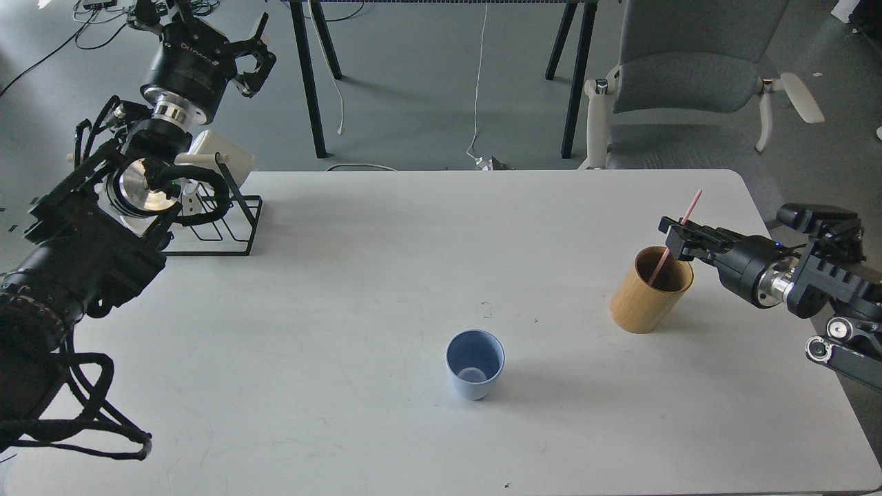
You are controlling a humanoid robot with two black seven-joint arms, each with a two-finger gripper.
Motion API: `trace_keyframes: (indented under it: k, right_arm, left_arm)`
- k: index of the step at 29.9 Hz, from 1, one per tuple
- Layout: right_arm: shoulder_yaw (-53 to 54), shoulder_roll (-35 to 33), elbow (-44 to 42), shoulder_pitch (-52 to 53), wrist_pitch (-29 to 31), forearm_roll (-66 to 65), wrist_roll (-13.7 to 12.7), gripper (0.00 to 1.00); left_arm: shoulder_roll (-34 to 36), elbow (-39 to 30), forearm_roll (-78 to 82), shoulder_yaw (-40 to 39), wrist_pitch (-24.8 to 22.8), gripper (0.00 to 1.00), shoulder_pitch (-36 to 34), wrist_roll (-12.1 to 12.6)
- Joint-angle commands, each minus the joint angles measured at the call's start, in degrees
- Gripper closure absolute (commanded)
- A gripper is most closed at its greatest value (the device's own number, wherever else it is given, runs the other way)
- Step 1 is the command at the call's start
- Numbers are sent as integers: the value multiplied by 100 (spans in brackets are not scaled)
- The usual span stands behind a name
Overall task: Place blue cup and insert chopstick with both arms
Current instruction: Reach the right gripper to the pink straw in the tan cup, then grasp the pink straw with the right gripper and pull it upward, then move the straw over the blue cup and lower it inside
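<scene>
The blue cup stands upright and empty on the white table, front of centre. The pink chopstick leans in the tan bamboo cylinder at the right. My right gripper is at the cylinder's rim with its fingers on either side of the chopstick; I cannot tell whether they are closed on it. My left gripper is open and empty, raised high beyond the table's far left corner.
A black wire rack with a white mug stands at the table's far left, just under my left arm. A grey chair and black table legs stand behind the table.
</scene>
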Motion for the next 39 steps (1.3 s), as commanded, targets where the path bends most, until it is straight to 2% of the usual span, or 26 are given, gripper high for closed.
trace_keyframes:
  k: [1,3,8,14,18,23,31,36,39]
  right_arm:
    - [1,-29,6,3,3,-72,0,92]
    - [1,-64,6,12,-6,-81,0,99]
    - [27,-274,111,12,-41,-81,26,100]
    - [123,-1074,761,47,-41,-37,123,100]
    - [614,-1505,1043,99,-15,24,255,100]
    - [1441,-1760,1517,143,125,209,202,99]
    - [1618,-1568,1632,1057,565,235,176,100]
    - [1591,-628,2000,1154,916,227,158,100]
    - [1548,-285,2273,1102,1136,235,106,99]
  left_arm:
    - [1,0,0,1,0,0,0,-8]
    - [1,0,0,1,0,0,0,-8]
    - [1,0,0,1,0,0,0,-17]
    - [1,0,0,-8,0,0,0,-17]
    - [-16,0,0,-8,0,0,-17,-17]
    - [-8,0,17,36,0,0,-52,-8]
    - [124,0,17,36,0,0,-61,-8]
    - [142,-9,17,36,0,0,-61,-8]
    - [142,0,17,45,0,0,-61,-8]
